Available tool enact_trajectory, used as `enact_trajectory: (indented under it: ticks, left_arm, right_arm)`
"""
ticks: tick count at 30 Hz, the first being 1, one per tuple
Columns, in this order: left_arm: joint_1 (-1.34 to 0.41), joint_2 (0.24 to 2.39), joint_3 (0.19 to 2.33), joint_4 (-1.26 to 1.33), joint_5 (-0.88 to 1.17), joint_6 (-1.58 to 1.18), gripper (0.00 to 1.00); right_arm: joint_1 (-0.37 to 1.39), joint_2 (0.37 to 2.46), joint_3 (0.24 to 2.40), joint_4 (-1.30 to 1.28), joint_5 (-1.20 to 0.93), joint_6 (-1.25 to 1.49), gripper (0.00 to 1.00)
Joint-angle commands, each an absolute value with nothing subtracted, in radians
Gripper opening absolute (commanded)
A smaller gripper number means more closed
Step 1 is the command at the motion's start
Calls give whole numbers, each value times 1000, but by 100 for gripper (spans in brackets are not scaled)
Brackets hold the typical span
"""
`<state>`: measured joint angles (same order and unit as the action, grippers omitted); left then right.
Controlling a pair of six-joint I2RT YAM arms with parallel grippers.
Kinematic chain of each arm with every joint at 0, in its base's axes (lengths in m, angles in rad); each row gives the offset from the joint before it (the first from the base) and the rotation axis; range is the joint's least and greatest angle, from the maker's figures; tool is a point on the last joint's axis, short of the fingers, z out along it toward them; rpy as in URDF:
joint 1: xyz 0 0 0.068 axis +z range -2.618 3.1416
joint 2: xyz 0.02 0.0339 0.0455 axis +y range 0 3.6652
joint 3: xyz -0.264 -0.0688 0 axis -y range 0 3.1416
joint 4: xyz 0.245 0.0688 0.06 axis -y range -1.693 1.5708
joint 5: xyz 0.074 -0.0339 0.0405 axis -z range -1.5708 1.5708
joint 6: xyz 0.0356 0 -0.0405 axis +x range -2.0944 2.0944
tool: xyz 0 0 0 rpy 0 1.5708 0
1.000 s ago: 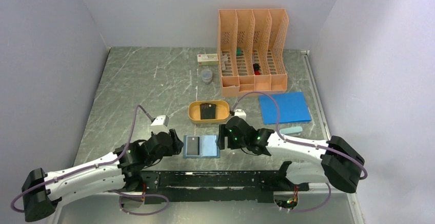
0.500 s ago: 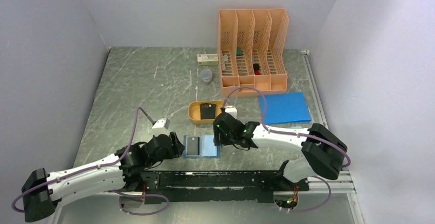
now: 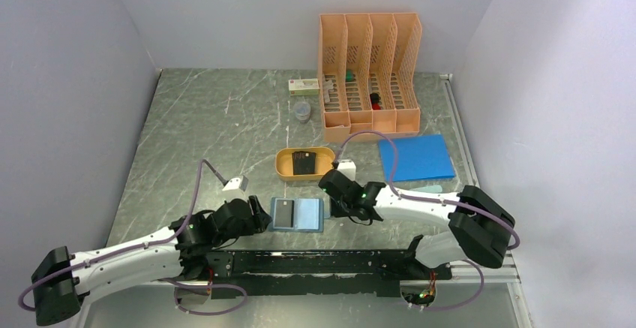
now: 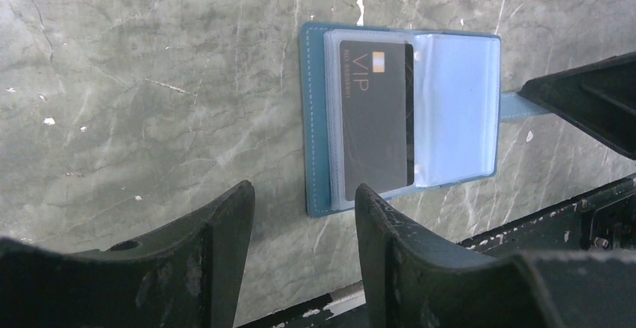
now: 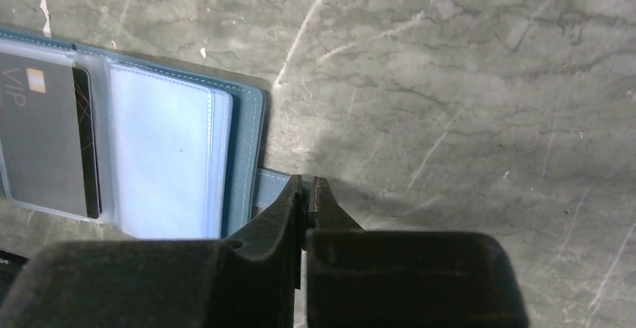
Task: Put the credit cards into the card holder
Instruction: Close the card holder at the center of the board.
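Grey-green marbled stone tabletop (image 3: 217, 125) fills the booth between pale walls, and I'm looking along its near edge. At the left, the left gripper (image 4: 302, 199) hangs low with its 2 black fingers about half spread and nothing between them. It is parked just beside the left edge of the small teal-blue book-style card holder (image 4: 456, 110), probably ready to steady it. That holder lies flat and open on the stone, clear pockets up, so the pockets can be reached. 1 thin dark grey credit card (image 4: 375, 110) sits in its left pocket. It reads "VIP" in pale letters beside a small gold square, with a finer line underneath I can't make out. Behind the holder, an orange oval plastic tray (image 3: 282, 164) holds more dark cards (image 3: 304, 163), not yet filed. On the right, the right gripper (image 5: 307, 190) is pinched fully together, with its tips at the end of the holder's teal snap tab (image 5: 270, 184), seemingly to pin the holder in place. Whether the tab is actually nipped between them I can't tell.
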<state>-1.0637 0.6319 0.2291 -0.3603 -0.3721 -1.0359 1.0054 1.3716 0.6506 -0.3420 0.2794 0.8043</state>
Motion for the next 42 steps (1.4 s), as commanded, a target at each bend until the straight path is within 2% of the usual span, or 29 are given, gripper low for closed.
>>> enact_trajectory:
  ticks: [1,8,15,25,29,33,37,42]
  left_arm:
    - [-1065,645,209,-295,-347,-1061,57]
    - [-1054,692,188,-212,-312,-1063,57]
    - [-956,773,141,-61,-161,-1020,57]
    - [-894,833,103,196,37,-932,49]
    - [-893,839,118,220,62,-907,44]
    - [-893,883,149,198,60,-880,41]
    - [-894,936,173,179,41,-864,42]
    - [-894,950,204,83,-39,-863,44]
  right_arm:
    - [1009,1322,605,-315,291,830,0]
    - [992,1261,560,-270,258,835,0]
    - [953,1253,500,-225,214,849,0]
    - [934,1267,474,-171,165,854,0]
    - [934,1249,479,-175,152,854,0]
    - [934,1141,486,-202,154,852,0]
    - [933,1067,520,-218,121,821,0]
    - [936,1100,586,-199,21,790,0]
